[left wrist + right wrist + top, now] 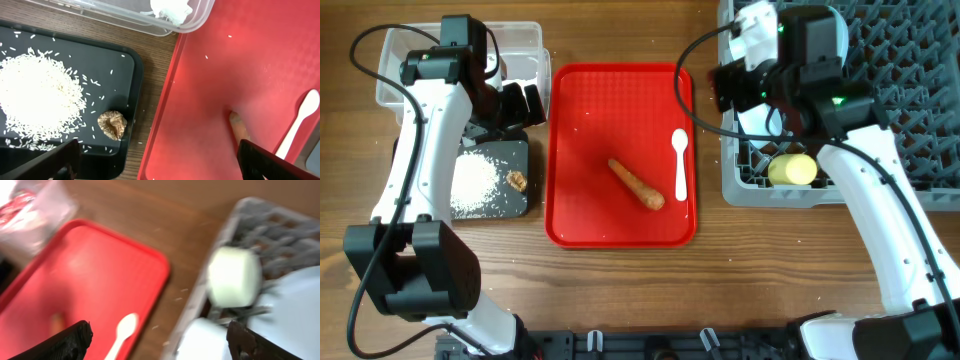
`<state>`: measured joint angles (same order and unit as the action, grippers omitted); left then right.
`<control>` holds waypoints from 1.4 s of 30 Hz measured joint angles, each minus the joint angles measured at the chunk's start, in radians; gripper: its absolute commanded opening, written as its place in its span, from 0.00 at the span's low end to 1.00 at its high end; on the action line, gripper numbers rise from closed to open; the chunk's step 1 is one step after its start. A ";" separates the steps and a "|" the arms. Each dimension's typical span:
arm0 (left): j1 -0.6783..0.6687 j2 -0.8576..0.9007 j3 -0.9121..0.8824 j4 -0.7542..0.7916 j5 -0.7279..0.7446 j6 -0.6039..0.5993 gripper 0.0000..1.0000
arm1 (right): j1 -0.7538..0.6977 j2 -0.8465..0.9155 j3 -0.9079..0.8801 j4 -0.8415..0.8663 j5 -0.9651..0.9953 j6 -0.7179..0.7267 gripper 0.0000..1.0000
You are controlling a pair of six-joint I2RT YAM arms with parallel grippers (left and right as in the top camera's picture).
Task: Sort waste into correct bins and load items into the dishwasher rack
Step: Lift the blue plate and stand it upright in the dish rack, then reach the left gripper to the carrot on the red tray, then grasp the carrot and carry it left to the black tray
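An orange carrot and a white plastic spoon lie on the red serving tray. The black tray holds loose rice and a brown scrap. The clear tub holds a white napkin. My left gripper is open and empty, above the gap between black tray and red tray. My right gripper is open and empty over the grey rack's left edge. The yellow cup lies in the rack beside pale blue dishes.
The right wrist view is blurred. It shows the spoon, the carrot, the cup and red wrappers in the tub. Bare wood shows between red tray and rack and along the table's front.
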<state>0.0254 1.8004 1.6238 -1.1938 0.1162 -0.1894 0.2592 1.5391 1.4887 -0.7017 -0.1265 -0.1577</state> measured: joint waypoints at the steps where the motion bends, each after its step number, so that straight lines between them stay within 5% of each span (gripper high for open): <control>1: 0.000 0.000 0.000 0.000 0.000 0.000 1.00 | 0.010 0.000 0.000 -0.024 -0.031 0.008 0.89; 15: 0.000 0.000 0.000 0.063 0.006 0.000 1.00 | 0.004 0.000 -0.003 -0.170 0.020 0.253 0.93; 21: -0.006 0.000 0.000 0.122 0.254 -0.024 0.99 | -0.101 0.000 -0.005 -0.226 0.046 0.294 0.94; 24: -0.066 0.002 -0.001 0.169 0.366 -0.180 0.87 | -0.150 0.000 -0.005 -0.231 0.050 0.297 0.94; 27: -0.205 0.023 0.000 0.198 0.360 -0.341 0.97 | -0.164 0.000 -0.005 -0.234 0.053 0.297 0.94; 33: -0.566 0.113 -0.002 0.158 0.065 -0.590 0.95 | -0.164 0.000 -0.006 -0.256 0.053 0.301 0.94; 42: -0.601 0.214 -0.098 0.171 -0.080 -0.827 0.92 | -0.164 0.000 -0.007 -0.290 0.053 0.300 0.95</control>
<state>-0.5758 2.0148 1.5253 -1.0229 0.0357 -1.0164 0.0956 1.5391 1.4818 -0.9913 -0.0734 0.1425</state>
